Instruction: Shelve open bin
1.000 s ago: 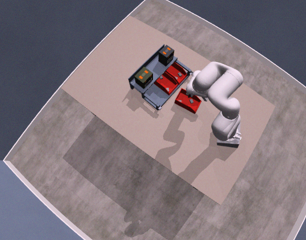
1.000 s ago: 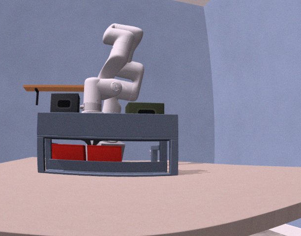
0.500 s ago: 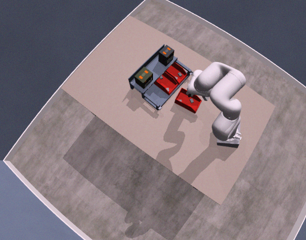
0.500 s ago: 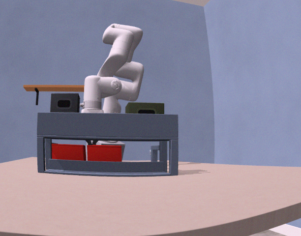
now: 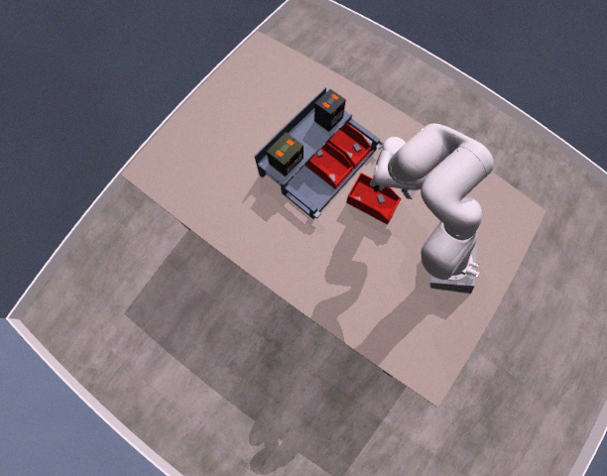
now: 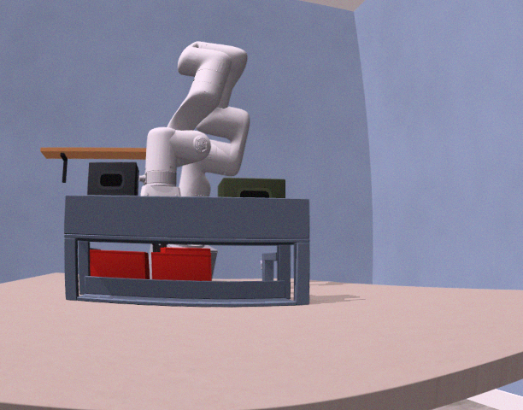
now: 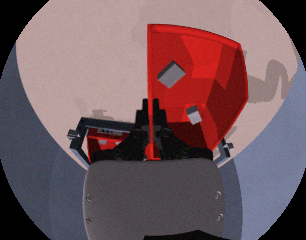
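The red bin (image 5: 365, 203) (image 6: 185, 249) (image 7: 213, 65) holds grey parts (image 5: 380, 198) (image 7: 171, 74). It is in front of the shelf unit, its top edge showing behind a shelf bin in the exterior view; it looks level and slightly above the table. My gripper (image 5: 377, 187) (image 7: 150, 107) is shut on one long side wall of this bin, the thin wall running between the fingertips. Two red bins (image 5: 328, 165) (image 5: 351, 147) (image 6: 118, 265) (image 6: 180, 267) stand side by side on the shelf (image 5: 304, 190). The free place is at the row's left end in the top view.
A black box (image 5: 329, 110) (image 6: 113, 178) and a green box (image 5: 285, 152) (image 6: 253, 187) stand on the upper board behind the bins. A front lip and corner posts edge the shelf. The arm reaches in from the right in the top view.
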### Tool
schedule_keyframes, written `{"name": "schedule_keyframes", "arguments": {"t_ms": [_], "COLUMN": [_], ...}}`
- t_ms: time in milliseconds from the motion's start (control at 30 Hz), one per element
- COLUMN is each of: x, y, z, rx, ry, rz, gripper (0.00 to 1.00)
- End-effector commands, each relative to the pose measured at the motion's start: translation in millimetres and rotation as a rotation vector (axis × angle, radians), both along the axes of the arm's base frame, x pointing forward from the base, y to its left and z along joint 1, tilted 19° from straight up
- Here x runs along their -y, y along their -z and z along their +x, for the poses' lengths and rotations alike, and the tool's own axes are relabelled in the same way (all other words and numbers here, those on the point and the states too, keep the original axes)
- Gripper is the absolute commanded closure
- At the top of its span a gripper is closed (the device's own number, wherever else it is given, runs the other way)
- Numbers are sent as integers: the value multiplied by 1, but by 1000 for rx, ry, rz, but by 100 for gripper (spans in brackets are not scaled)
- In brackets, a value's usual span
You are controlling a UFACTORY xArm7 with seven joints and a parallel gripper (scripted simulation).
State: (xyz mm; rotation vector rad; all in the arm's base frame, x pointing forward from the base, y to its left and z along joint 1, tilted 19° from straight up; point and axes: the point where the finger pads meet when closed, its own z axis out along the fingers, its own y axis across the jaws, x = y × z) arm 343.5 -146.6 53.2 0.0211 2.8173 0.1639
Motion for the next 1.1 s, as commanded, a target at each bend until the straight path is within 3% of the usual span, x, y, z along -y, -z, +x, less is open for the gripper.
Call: {"name": "schedule_keyframes", "arguments": {"t_ms": [0, 500, 667, 1067], "x": [1, 2, 4, 4], "y": [-5, -10, -25, -25], "z": [0, -2, -7, -7], "rx": [3, 3, 3, 3], "ry": [1, 1, 1, 1], "rz": [-1, -1, -2, -2], "gripper": [100, 100, 100, 100]}}
